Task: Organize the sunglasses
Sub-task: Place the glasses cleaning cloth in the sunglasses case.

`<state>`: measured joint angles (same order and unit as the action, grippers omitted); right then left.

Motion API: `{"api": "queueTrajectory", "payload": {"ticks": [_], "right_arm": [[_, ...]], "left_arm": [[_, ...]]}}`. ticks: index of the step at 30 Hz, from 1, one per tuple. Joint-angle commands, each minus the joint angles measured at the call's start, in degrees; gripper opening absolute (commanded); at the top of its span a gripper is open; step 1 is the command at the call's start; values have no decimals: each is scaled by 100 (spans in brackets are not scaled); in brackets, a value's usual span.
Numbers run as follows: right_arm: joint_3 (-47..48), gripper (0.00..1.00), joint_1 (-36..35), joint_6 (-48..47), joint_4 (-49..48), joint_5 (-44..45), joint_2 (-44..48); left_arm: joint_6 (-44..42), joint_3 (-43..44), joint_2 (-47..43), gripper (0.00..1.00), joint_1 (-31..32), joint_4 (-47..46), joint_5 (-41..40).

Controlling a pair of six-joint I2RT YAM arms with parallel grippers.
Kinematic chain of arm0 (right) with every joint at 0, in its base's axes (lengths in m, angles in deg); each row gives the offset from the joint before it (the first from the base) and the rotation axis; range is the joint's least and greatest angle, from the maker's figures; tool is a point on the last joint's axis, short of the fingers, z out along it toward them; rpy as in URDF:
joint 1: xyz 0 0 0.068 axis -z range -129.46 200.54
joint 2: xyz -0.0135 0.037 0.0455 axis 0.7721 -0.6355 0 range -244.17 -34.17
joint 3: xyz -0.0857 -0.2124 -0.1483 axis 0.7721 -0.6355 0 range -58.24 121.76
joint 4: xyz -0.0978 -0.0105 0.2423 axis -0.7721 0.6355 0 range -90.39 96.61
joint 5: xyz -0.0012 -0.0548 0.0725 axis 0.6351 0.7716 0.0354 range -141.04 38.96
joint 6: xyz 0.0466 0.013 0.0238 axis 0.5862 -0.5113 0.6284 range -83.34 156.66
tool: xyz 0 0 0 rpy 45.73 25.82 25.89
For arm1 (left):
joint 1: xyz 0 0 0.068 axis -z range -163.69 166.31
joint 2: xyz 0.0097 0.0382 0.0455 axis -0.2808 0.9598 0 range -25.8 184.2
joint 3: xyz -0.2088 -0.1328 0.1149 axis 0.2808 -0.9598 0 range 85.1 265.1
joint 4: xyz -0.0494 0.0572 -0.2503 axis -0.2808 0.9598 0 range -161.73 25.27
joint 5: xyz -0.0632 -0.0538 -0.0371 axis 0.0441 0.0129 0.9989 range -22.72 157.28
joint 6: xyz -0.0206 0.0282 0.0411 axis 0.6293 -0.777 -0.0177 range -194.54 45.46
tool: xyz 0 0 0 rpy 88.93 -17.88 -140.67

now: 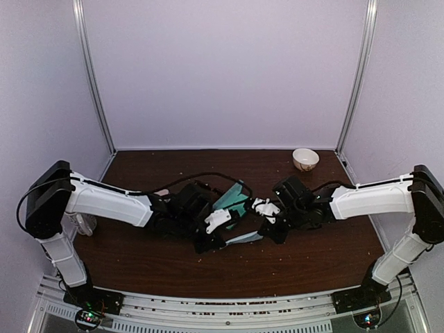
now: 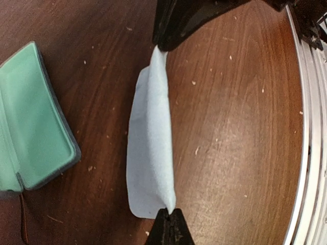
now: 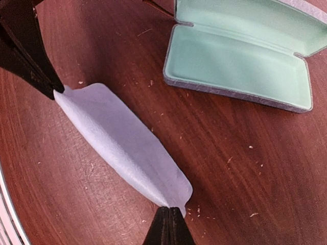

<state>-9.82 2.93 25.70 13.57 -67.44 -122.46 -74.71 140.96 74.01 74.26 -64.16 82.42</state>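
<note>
The left hand (image 2: pixel 169 218) is pinching one end of a pale-blue cloth (image 2: pixel 150 143), jaws closed on it. The right hand (image 3: pixel 168 213) is gripping the other end the same way, and the cloth is hanging between them over the surface (image 2: pixel 235 132). An open case (image 2: pixel 36 127) is lying nearby. Of the sunglasses (image 2: pixel 22 219), only a thin reddish-brown wire is showing, at the case's corner.

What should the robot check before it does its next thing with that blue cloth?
1. Left gripper pinched shut on one end of the cloth: ok.
2. Right gripper pinched shut on the other end: ok.
3. Cloth stretched between them, folded lengthwise: ok.
4. Case lying open beside the cloth, nothing in the part shown: ok.
5. Sunglasses found: cannot tell, no whole pair shows clearly.
6. Bowl well away from both arms: ok.
</note>
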Motion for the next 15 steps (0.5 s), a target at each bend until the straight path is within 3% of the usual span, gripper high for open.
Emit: {"api": "queueTrajectory", "payload": {"ticks": [1,15], "right_arm": [[257,0,149,87,96,201,64],[796,0,726,-27,514,479,-119]], "left_arm": [[253,492,252,0,-95,-2,449],[646,1642,1040,0,-100,148,862]]}}
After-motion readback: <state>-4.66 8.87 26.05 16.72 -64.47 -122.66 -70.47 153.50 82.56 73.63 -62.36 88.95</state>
